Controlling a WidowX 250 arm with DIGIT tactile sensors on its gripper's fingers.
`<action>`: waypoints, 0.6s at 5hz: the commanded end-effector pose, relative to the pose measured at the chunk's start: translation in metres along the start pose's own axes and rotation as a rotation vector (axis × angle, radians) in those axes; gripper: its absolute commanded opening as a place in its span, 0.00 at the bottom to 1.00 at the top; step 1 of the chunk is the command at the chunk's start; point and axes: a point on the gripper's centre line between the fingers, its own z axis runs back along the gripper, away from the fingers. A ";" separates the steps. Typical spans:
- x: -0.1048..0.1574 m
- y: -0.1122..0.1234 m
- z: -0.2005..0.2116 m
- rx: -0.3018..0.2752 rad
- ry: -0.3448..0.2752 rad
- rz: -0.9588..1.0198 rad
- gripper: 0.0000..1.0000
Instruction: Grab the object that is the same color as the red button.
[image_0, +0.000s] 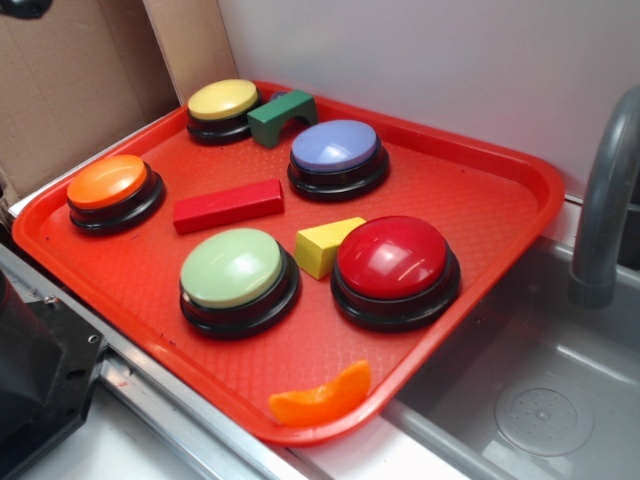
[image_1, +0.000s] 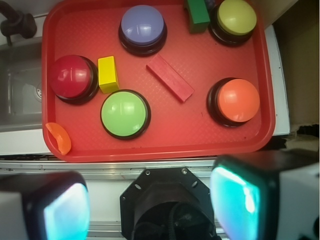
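Observation:
The object, a long flat red block (image_0: 228, 205) (image_1: 170, 77), lies on the red tray (image_0: 480, 190) (image_1: 200, 130) between the orange and lavender buttons. The red button (image_0: 392, 258) (image_1: 71, 76) sits toward the sink side, next to a yellow wedge. In the wrist view my gripper (image_1: 152, 200) is open and empty. It hangs high above the robot base, short of the tray's near edge, its pads (image_1: 235, 197) far apart. The gripper only just shows at the top left corner of the exterior view.
Also on the tray: yellow wedge (image_0: 325, 245), green arch (image_0: 280, 115), orange button (image_0: 108, 182), green button (image_0: 232, 268), lavender button (image_0: 335, 148), yellow button (image_0: 222, 98), orange slice (image_0: 322, 398). A sink (image_0: 540, 400) and faucet (image_0: 605, 200) are on the right, cardboard (image_0: 70, 70) behind.

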 end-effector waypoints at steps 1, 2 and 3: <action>0.000 0.000 0.000 0.000 0.000 0.000 1.00; 0.011 0.003 -0.017 -0.004 -0.028 -0.083 1.00; 0.027 0.009 -0.035 0.024 -0.048 -0.115 1.00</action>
